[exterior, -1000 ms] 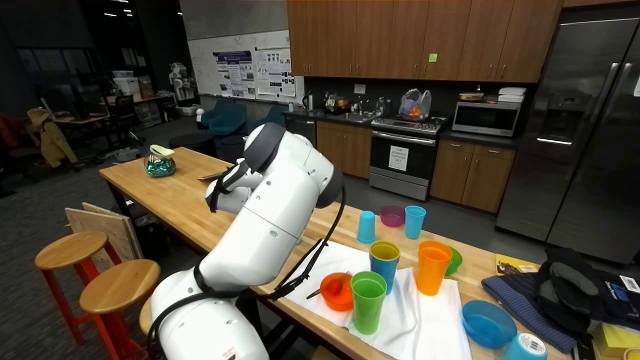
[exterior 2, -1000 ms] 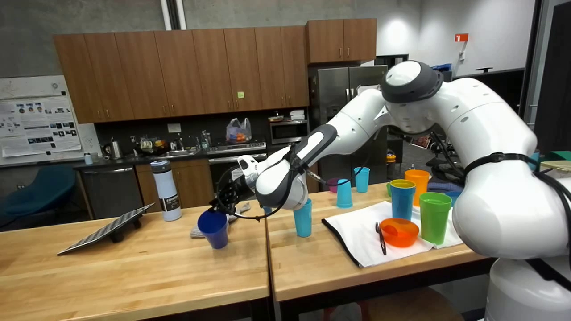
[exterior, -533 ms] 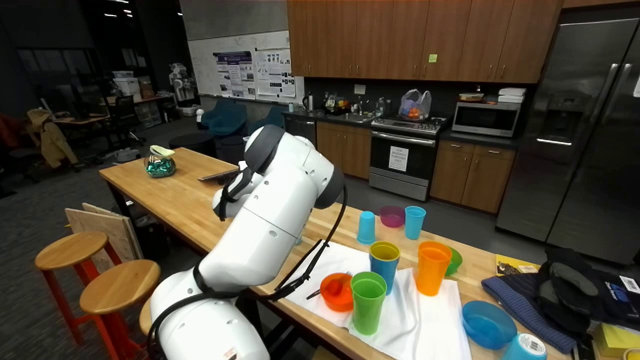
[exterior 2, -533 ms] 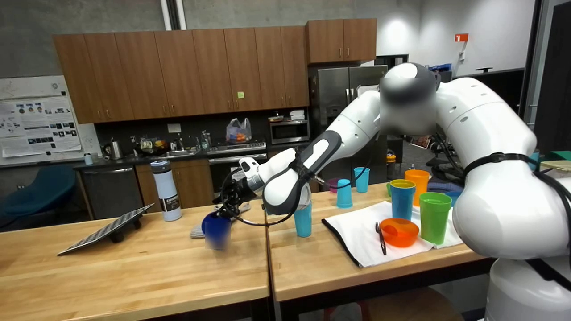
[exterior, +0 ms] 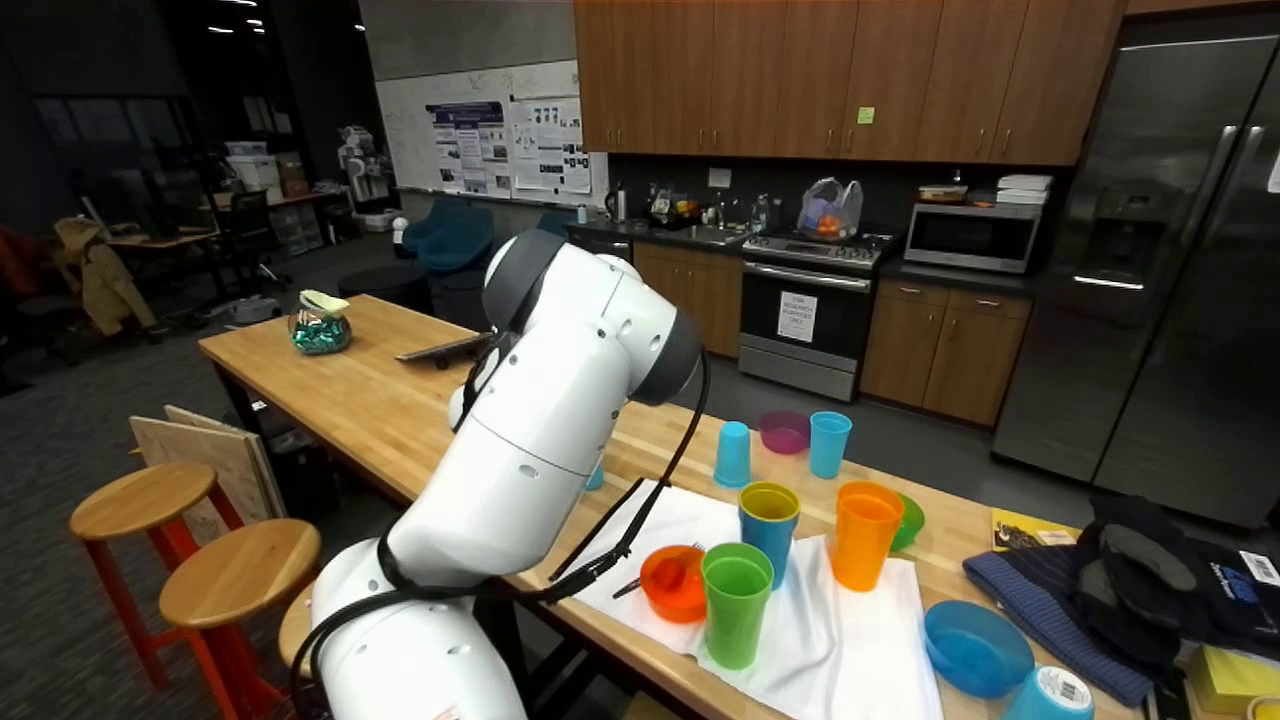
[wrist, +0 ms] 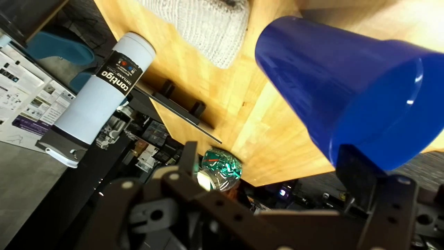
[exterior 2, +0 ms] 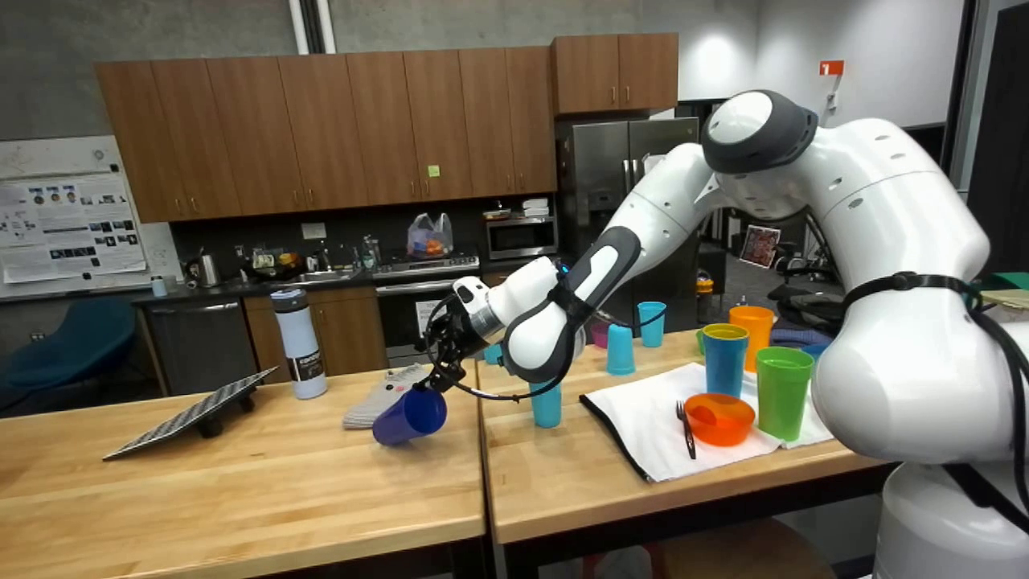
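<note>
Blue tapered plastic cup (wrist: 322, 69), tilted over the wooden table (exterior 2: 241, 482); jaws spread apart, one fingertip (wrist: 359, 170) at its rim.

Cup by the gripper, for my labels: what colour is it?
The cup is dark blue, clearest in the wrist view.

In the wrist view, the indigo, tapered plastic cup (wrist: 319, 73) is brighter blue inside; at its 10 o'clock lies a ribbed, pale-grey knitted fabric piece (wrist: 211, 31). At 9 o'clock, the pale-blue cylindrical bottle (wrist: 96, 99) wears 1 black, white-lettered band (wrist: 119, 73), while the flat, honey-coloured wooden tabletop (wrist: 232, 93) shows streaked grain.
</note>
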You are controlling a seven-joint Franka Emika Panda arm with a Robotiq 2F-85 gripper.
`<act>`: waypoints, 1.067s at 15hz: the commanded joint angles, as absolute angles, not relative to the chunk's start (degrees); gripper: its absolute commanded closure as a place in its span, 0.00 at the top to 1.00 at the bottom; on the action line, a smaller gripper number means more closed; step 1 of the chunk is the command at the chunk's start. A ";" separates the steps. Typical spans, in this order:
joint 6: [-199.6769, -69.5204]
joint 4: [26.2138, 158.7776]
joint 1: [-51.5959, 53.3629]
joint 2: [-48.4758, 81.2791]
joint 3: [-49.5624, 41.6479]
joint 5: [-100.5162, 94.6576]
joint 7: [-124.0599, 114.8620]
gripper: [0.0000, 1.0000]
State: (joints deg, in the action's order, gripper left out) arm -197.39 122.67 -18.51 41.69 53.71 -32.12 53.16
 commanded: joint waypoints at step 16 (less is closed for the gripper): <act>-179.97 125.07 -31.84 36.33 69.19 -35.62 54.31 1.00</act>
State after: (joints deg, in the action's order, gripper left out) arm -179.97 125.07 -31.84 36.33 69.19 -35.62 54.32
